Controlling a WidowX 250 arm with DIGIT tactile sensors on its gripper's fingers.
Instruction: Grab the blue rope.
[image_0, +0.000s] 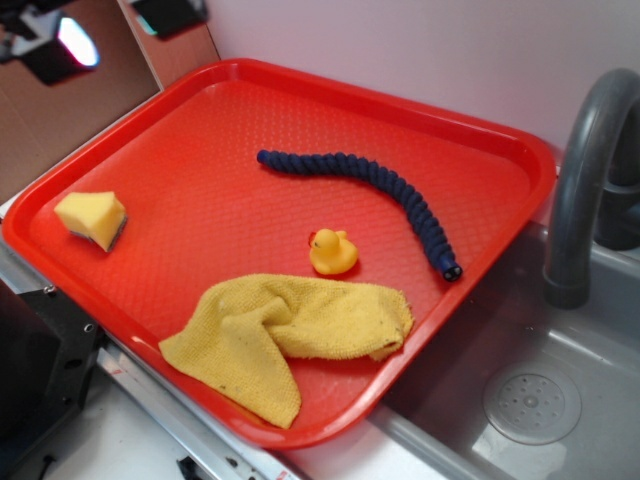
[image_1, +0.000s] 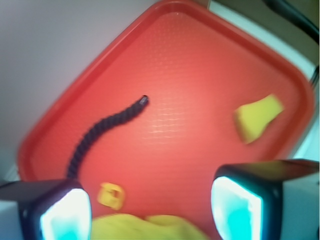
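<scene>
The blue rope is a thick, dark navy braided cord with a knobbly twisted surface and one black-tipped end. It lies loose on the red tray, in the far right part of it. In the exterior view its long axis runs from the tray's middle toward the right rim, curving down so the black tip points at the near right edge, toward the sink. A yellow duck sits near that curve (apart from it), with a yellow cloth nearer and a yellow sponge well apart at left. In the wrist view the gripper hangs above the tray, fingers spread wide and holding nothing.
</scene>
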